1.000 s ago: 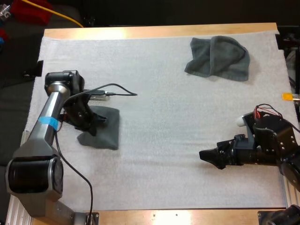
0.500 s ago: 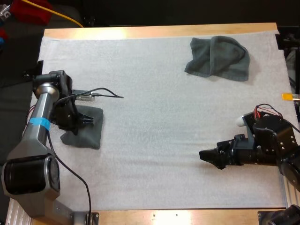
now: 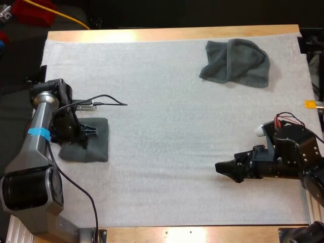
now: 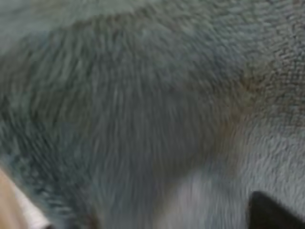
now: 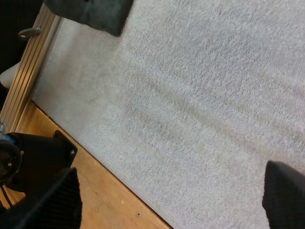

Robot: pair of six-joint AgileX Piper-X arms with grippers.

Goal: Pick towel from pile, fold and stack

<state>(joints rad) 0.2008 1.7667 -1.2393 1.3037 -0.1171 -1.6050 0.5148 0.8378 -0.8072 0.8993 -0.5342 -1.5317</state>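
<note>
Nearest, at about 4 o'clock on the white mat [image 3: 167, 126], the right jaws hang well above bare mat. They point toward 9 o'clock and are well apart from both towels. They are released: in the right wrist view their two black fingers [image 5: 50, 202] stand wide apart. Between them there is only mat and the wooden near edge of the table [image 3: 202, 234].

Farther in, at about 8 o'clock and near the mat's left edge, the folded towel [image 3: 98, 147] lies flat as a dark grey-green rectangle. The left arm [image 3: 38, 139] reaches in over the towel's 9 o'clock side. The left jaws sit on top of the cloth, aimed almost straight down. In the left wrist view the towel's nap is very close under the camera and blurred. These jaws are open, not clenched on the cloth.

Farthest, at about 1 o'clock and close to the mat's far edge, the crumpled towel [image 3: 238, 63] lies in a loose heap. One flap is turned over on its 9 o'clock side. It is well apart from the folded towel, and neither arm is near it.
</note>
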